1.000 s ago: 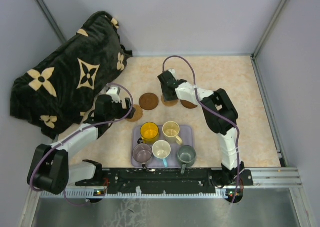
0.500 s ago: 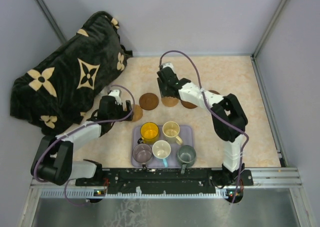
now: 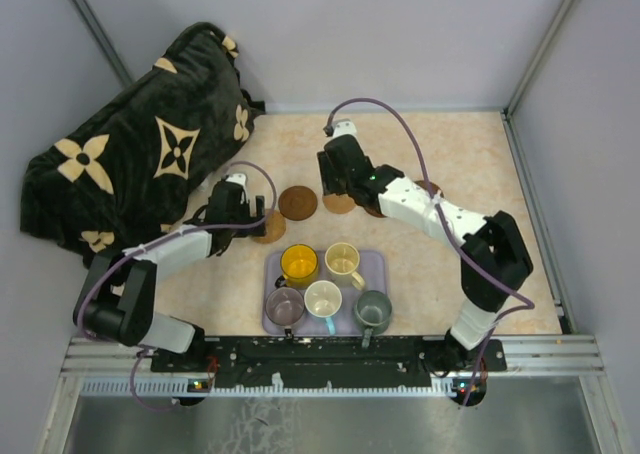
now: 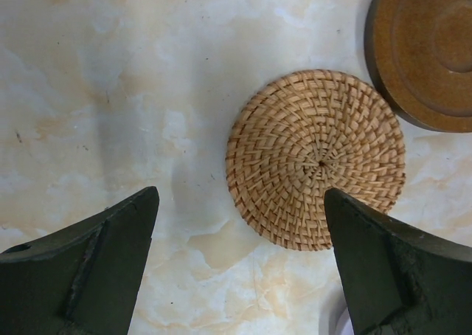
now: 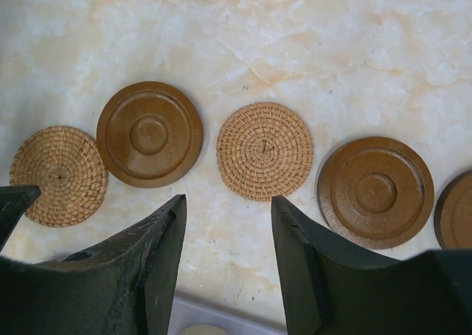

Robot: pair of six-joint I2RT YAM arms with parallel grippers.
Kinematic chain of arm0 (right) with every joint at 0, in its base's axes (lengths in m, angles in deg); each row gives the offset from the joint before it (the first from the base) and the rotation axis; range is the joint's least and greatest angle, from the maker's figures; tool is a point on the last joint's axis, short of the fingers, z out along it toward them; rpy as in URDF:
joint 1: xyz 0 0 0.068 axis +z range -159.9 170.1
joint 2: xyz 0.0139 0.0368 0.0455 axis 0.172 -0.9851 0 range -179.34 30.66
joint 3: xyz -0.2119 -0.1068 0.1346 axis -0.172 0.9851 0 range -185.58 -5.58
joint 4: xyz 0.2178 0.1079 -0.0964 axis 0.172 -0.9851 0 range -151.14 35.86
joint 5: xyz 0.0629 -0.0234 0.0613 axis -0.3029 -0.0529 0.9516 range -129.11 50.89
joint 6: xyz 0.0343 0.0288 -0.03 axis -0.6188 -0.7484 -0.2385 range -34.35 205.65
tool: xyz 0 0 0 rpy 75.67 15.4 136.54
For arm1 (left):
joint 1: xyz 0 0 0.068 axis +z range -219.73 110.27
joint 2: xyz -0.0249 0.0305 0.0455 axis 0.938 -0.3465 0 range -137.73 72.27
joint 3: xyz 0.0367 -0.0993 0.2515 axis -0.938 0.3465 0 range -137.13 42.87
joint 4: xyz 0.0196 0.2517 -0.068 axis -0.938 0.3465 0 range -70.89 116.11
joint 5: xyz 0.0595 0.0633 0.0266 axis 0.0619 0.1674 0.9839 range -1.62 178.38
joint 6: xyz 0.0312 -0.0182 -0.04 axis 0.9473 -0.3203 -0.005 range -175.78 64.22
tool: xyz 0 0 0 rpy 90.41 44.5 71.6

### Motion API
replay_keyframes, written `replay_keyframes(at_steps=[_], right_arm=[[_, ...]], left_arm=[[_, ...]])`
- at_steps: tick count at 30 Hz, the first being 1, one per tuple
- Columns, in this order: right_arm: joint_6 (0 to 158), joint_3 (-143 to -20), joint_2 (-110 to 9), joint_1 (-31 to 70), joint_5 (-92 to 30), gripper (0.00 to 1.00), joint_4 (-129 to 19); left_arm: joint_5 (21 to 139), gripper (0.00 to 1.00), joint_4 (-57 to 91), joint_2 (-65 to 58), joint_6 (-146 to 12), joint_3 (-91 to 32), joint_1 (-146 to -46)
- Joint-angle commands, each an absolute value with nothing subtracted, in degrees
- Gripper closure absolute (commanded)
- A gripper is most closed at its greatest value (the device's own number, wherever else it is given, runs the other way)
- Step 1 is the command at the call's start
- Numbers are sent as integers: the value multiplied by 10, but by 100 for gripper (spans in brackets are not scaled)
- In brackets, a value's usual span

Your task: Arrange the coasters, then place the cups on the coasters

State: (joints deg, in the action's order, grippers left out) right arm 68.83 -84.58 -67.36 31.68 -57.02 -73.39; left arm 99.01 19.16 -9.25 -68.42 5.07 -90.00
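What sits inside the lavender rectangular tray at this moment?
In the lavender rectangular tray stand five handled mugs: yellow-orange mug, cream mug, mauve mug, white mug with blue handle, grey-green mug. They cover most of its floor; anything beneath them is hidden.

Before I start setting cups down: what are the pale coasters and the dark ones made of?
The pale coasters look like woven rattan or straw: tight spiral basket weave, rough matte face. The dark coasters look like turned wood, possibly a moulded imitation: smooth brown surface, raised concentric rings, slight sheen.
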Motion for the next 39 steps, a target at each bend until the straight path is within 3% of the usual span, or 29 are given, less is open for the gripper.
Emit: replay_keyframes(at_steps=[1, 23, 39], right_arm=[[675, -837, -605, 317, -572, 49, -708], [669, -781, -519, 317, -593, 47, -700], [674, -751, -520, 316, -615, 47, -695]], left_arm=[[1014, 1, 254, -129, -686, 2, -907], [1192, 1, 364, -264, -656, -134, -911], [1164, 1, 323, -335, -624, -200, -862]])
